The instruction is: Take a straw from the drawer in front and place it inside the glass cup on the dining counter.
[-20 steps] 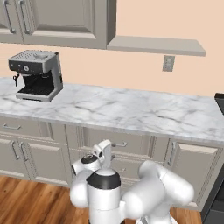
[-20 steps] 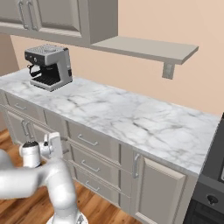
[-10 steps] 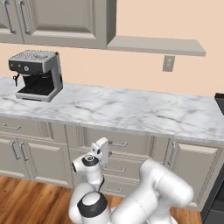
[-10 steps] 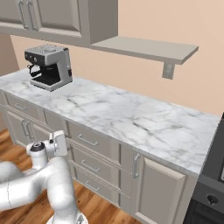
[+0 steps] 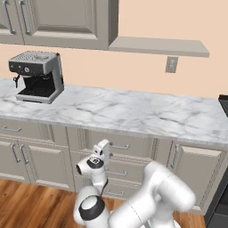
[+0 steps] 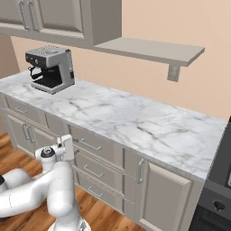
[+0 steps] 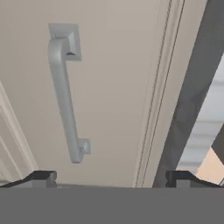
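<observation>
My gripper (image 7: 109,180), jaws spread wide and empty, faces the closed drawer (image 7: 113,87) just below the marble worktop (image 5: 133,111); its slim metal bar handle (image 7: 64,94), likely rigid and slick, is best gripped mid-span, fingers either side.

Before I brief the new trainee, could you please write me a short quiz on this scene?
1. True or false: the drawer stands pulled open.
2. Choose one. The claw is: A) open, with the handle not gripped; B) shut on the handle; C) shut on a straw.
3. Fill in: the appliance on the worktop is a ____.

Key: 1 false, its front is flush and closed. 2 A. 3 coffee machine.
</observation>
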